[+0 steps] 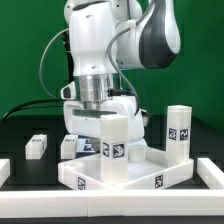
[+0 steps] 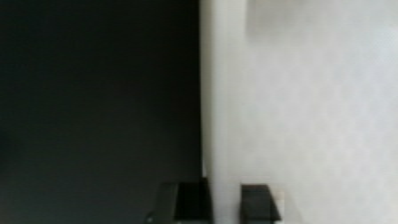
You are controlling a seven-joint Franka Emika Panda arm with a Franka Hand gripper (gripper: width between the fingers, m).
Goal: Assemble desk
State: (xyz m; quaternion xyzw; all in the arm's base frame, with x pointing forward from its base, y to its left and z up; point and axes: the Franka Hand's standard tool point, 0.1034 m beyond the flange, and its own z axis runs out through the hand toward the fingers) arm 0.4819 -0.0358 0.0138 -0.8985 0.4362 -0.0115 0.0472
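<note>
The desk top lies on the black table with its rim up. One square white leg with a marker tag stands upright at its near corner. A second tagged leg stands at the corner on the exterior view's right. The arm's hand hangs right over and behind the near leg, and its fingertips are hidden there. In the wrist view my gripper's dark fingers stand apart, one on each side of the edge of a broad blurred white surface. That surface reaches past the right finger only.
Two loose white legs lie on the table at the exterior view's left. A low white barrier runs along the front and up the right side. Green backdrop behind.
</note>
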